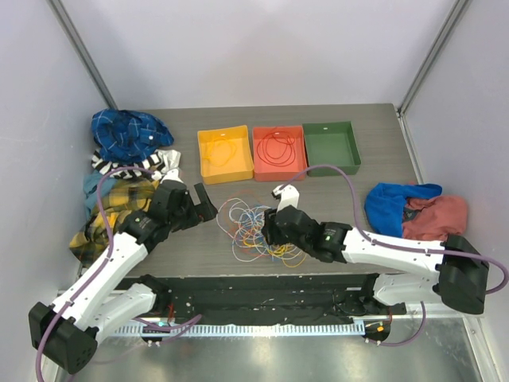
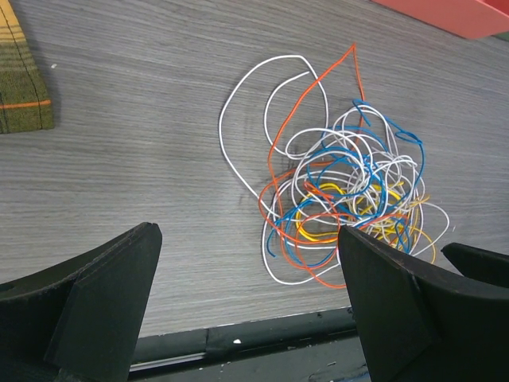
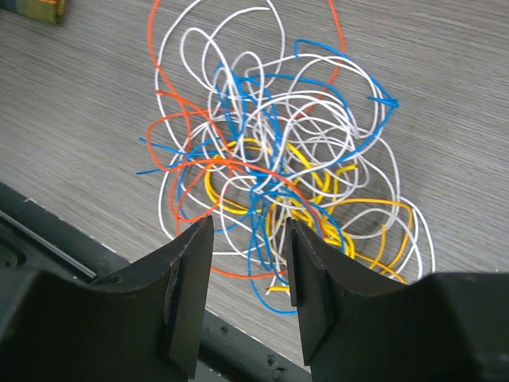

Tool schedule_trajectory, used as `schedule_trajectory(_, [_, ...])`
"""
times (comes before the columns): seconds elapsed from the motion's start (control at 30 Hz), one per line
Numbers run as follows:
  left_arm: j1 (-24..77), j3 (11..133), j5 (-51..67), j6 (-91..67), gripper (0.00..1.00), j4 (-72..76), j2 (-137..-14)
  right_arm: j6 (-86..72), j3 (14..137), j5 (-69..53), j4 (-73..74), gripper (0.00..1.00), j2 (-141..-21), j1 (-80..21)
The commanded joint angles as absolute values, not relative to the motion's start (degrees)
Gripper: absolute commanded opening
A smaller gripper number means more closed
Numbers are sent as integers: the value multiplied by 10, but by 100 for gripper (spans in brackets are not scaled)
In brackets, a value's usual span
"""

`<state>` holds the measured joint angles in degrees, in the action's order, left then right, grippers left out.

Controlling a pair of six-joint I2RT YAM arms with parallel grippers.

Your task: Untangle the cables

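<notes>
A tangle of thin wire cables [image 1: 256, 228] in white, orange, blue and yellow lies on a grey wood-grain table [image 1: 378, 155], in the middle and towards the near edge. The loops overlap thickly at the centre. One white loop and one orange loop spread out loosely on the far left side of the heap.

The left pincer [image 1: 203, 204] is just left of the tangle. In the left wrist view, the left pincer [image 2: 246, 310] has its black jaws spread wide with nothing between them, and the cables [image 2: 342, 187] lie ahead of it, towards its right finger.

The right pincer [image 1: 275, 226] is at the right side of the tangle. In the right wrist view, the right pincer [image 3: 248, 278] has its jaws set to a narrow gap at the near edge of the cables [image 3: 270, 187]. Blue and orange strands show through that gap. It is unclear whether the fingers touch them.

Along the far side of the table sit three shallow rectangular trays in a row:
- The yellow tray [image 1: 206, 165] on the left holds a yellow wire loop.
- The orange-red tray [image 1: 258, 156] in the middle holds red wire loops.
- The green tray [image 1: 332, 147] is on the right.

Crumpled cloths lie at the left and right edges of the table.
</notes>
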<state>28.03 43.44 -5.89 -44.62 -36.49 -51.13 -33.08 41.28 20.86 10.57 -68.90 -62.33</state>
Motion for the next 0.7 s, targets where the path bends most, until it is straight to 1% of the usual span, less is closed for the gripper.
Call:
schedule_trajectory(0.0, [282, 429, -50, -450, 100, -351, -500, -324, 443, 213, 99, 49, -728, -631])
schedule_trajectory(0.1, [281, 427, -47, -453, 100, -351, -499, -331, 457, 215, 125, 46, -787, -631])
schedule_trajectory(0.17, [282, 425, -45, -453, 100, -351, -498, -338, 457, 223, 127, 33, -805, -631])
schedule_trajectory(0.2, [282, 423, -44, -453, 100, -352, -497, -338, 458, 228, 127, 29, -815, -630])
schedule_trajectory(0.23, [282, 422, -43, -454, 99, -352, -496, -336, 459, 240, 127, 15, -816, -631])
schedule_trajectory(0.27, [281, 421, -41, -454, 99, -351, -497, -334, 468, 248, 130, 8, -815, -631])
schedule_trajectory(0.33, [282, 422, -38, -455, 98, -351, -497, -325, 482, 275, 146, 1, -788, -631])
schedule_trajectory(0.5, [283, 427, -21, -454, 98, -333, -498, -286, 560, 335, 198, 1, -681, -631])
schedule_trajectory(0.67, [300, 459, -9, -450, 98, -308, -525, -239, 683, 394, 279, 1, -621, -630])
